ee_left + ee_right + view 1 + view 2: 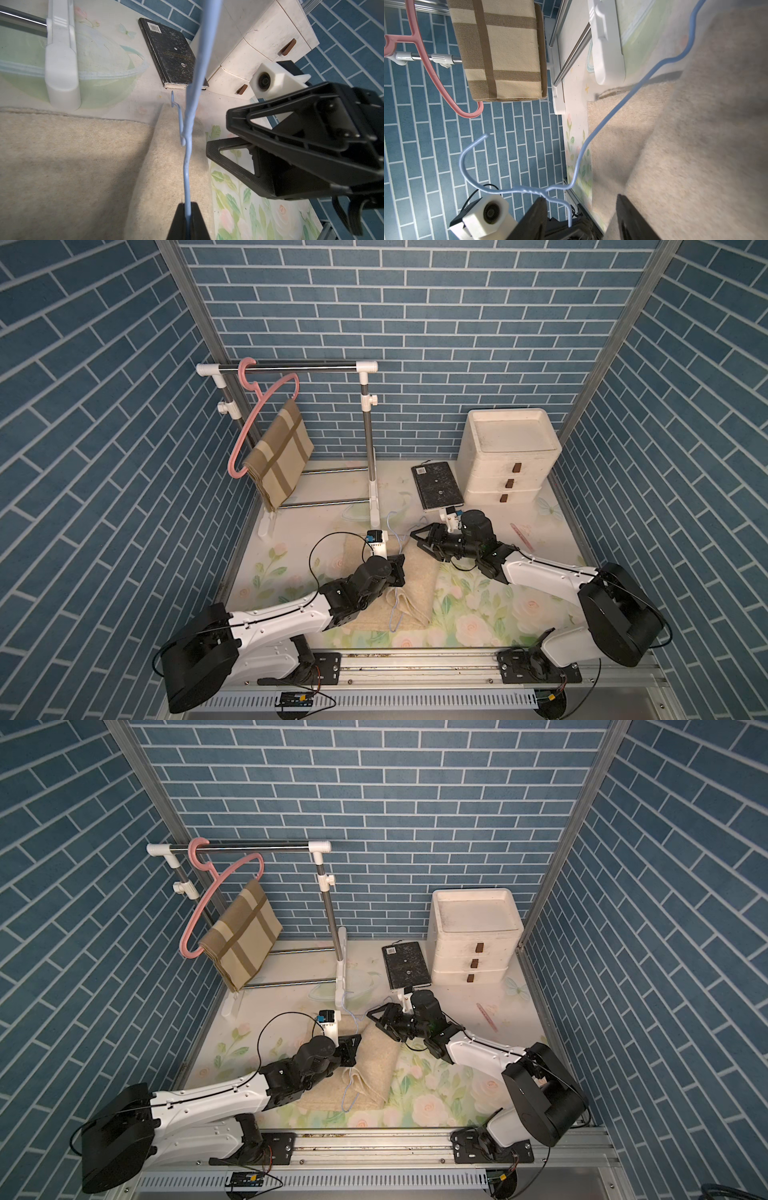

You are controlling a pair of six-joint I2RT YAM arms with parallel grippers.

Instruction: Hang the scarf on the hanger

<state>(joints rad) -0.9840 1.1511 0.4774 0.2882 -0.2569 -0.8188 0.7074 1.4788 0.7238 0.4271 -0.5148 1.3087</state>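
Above scarf [83, 166] fold edge | left fingers [176, 220] clamp blue hanger [199, 62] | right fingers [534, 218] spread, just beside hanger

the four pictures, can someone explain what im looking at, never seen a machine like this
It is a robot with two arms on a table, each ending in a two-fingered gripper. The two wide pictures come from one camera head above and show nearly the same view. The two close-ups come from cameras on the arms' wrists. On the table are a beige scarf, a black book and white drawers. A rack at the back carries a pink hanger with a striped cloth. The left gripper is shut on a blue wire hanger over the scarf. The right gripper stands open near that hanger's neck, gripping nothing.
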